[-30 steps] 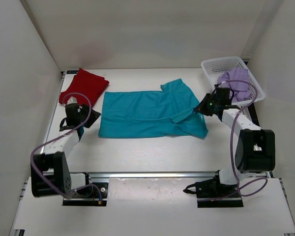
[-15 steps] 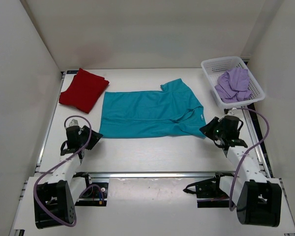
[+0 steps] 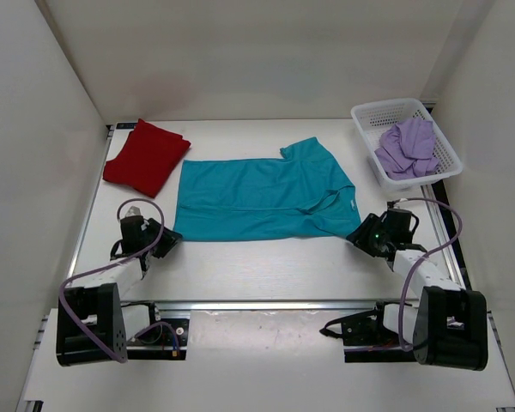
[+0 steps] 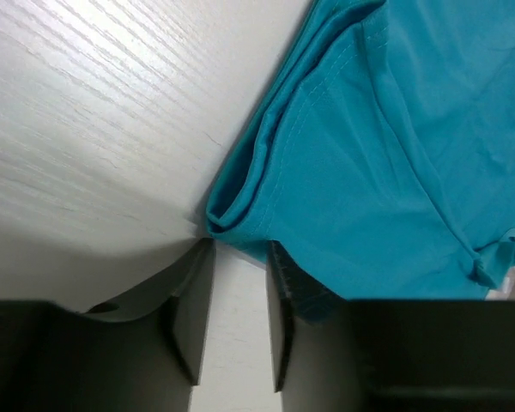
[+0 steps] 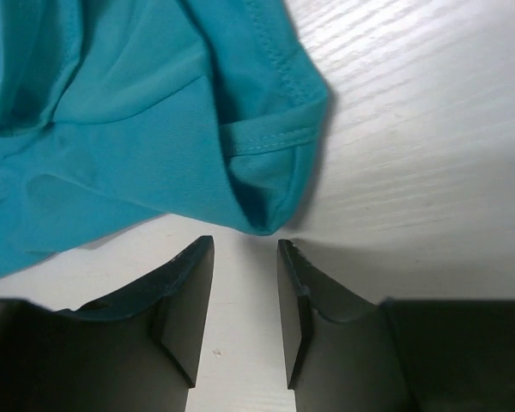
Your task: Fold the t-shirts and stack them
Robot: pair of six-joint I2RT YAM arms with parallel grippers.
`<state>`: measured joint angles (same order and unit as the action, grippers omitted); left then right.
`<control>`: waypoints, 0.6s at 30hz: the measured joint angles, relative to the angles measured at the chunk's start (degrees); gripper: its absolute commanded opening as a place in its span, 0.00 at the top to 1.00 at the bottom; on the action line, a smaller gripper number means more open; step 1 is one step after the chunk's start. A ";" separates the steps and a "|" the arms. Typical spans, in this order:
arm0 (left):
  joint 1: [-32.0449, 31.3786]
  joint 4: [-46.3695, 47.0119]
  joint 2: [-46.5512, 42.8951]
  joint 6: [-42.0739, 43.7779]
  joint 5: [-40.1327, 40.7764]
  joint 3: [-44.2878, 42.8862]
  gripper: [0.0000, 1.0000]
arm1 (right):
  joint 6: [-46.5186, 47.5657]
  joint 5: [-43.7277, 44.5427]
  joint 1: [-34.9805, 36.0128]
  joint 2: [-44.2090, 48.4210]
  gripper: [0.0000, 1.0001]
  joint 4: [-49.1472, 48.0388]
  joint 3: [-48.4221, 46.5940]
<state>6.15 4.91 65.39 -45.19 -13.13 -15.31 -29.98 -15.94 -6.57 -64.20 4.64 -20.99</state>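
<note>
A teal t-shirt (image 3: 262, 199) lies spread flat at the centre of the white table (image 3: 257, 270) in the overhead view. It is folded lengthwise into a wide band, with one sleeve pointing toward the upper right. A dark red t-shirt (image 3: 146, 157) sits folded at the upper left of the frame, just beside the teal one's left edge but apart from it. A lavender t-shirt (image 3: 406, 148) is bunched inside a white mesh basket (image 3: 366, 116) at the upper right.

Both arms reach low across the table from the bottom of the frame, each aimed at one lower corner of the teal shirt.

In the left wrist view, the left gripper (image 4: 239, 249) rests low over the tabletop with its dark fingers (image 4: 189, 318) a narrow gap apart. Nothing is between them. The rolled corner of the teal fabric lies just above the fingertips, at or almost touching the left tip.

In the right wrist view, the right gripper (image 5: 245, 249) is likewise slightly parted and holds nothing. Its fingers (image 5: 184, 300) are just short of the hemmed corner of the shirt, which curls down toward the gap. Bare wood-grain table fills the upper right of that view.
</note>
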 measured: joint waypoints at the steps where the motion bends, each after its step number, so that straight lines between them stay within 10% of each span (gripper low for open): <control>1: -0.20 0.46 0.63 -0.20 0.04 -0.15 0.66 | 0.07 0.35 0.44 0.02 0.70 -0.13 0.00; 10: -2.25 3.32 6.64 -1.66 1.16 -2.34 1.00 | 0.26 0.63 -1.42 -4.96 0.78 -2.60 -1.97; 18: -2.05 2.86 6.84 -1.55 3.45 -3.23 1.00 | 0.24 1.57 -1.33 -6.34 1.00 -4.04 -4.50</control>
<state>4.10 7.77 72.23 -46.74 -9.67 -18.55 -29.74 -14.37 -7.90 -70.54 0.60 -25.50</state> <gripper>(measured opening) 0.085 0.030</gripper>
